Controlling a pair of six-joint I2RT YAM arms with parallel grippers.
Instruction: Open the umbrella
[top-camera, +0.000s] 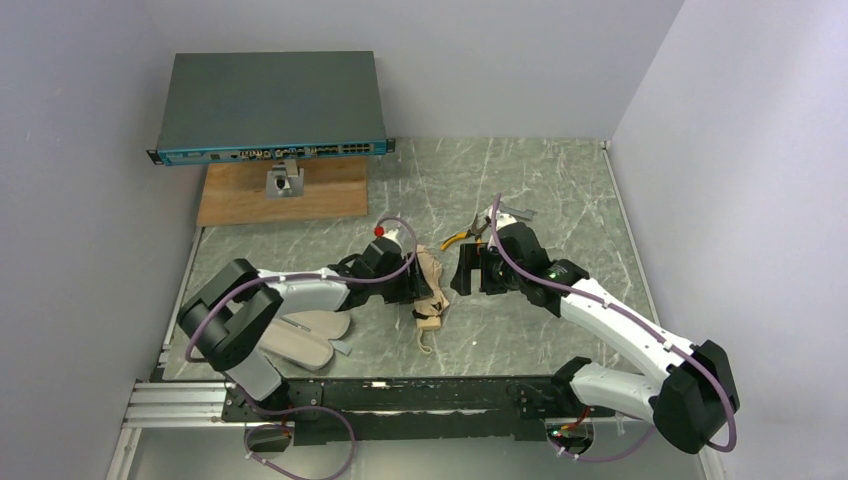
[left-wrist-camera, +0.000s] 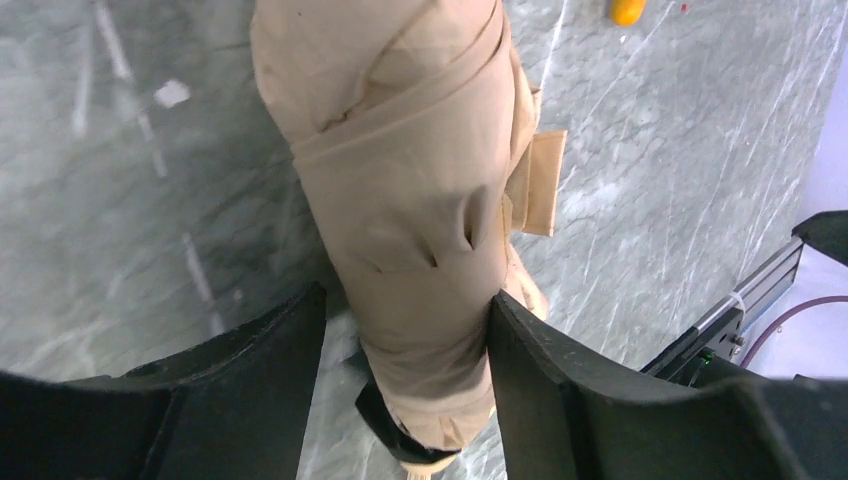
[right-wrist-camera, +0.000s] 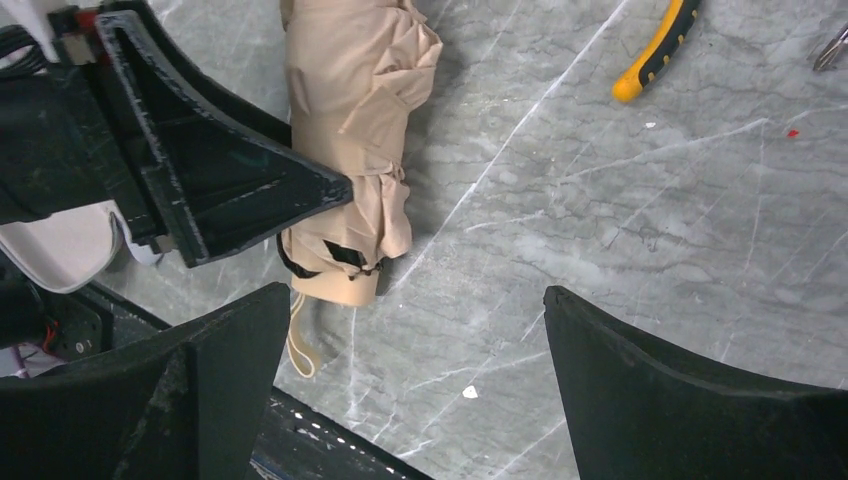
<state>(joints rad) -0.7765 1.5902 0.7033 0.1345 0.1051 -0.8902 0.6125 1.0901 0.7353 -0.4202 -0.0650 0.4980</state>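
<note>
The folded tan umbrella (top-camera: 430, 285) lies on the marble table, strap wrapped round it, cream handle (right-wrist-camera: 340, 288) toward the near edge. It fills the left wrist view (left-wrist-camera: 420, 200) and shows in the right wrist view (right-wrist-camera: 345, 130). My left gripper (top-camera: 418, 290) is open and straddles the canopy near the handle (left-wrist-camera: 405, 310). Its right finger (left-wrist-camera: 540, 380) touches the fabric; a gap shows at its left finger (left-wrist-camera: 270, 370). My right gripper (top-camera: 462, 270) is open wide and empty (right-wrist-camera: 415, 300), just right of the umbrella's handle end.
The pale pink sleeve (top-camera: 305, 335) lies flat under my left arm. Yellow-handled pliers (top-camera: 462, 236) lie behind the right gripper. A network switch (top-camera: 270, 105) and a wooden board (top-camera: 280, 195) sit at the back left. A black rail (top-camera: 400, 395) runs along the near edge.
</note>
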